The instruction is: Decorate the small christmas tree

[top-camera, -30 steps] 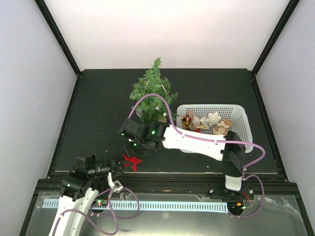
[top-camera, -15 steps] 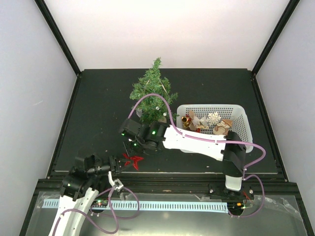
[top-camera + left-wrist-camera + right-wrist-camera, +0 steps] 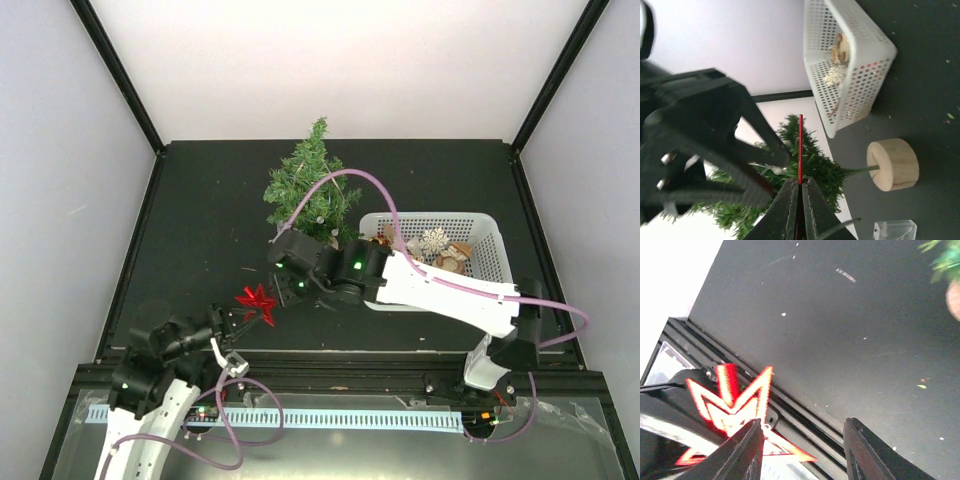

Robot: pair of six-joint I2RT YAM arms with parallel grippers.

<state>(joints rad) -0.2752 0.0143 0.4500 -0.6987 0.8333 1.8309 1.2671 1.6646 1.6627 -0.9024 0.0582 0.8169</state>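
While aloft (seemingly), star (image 3: 257, 300) in left gripper (image 3: 800, 184)

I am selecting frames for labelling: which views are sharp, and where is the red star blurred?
Top external view: sharp, the red star clear. Left wrist view: the basket and wooden base sharp, the star only an edge-on line, the right arm near the lens blurred. Right wrist view: the star smeared and glowing, the tree in the corner out of focus.

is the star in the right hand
No, the left hand pinches the star edge-on, while the right hand is open near it.
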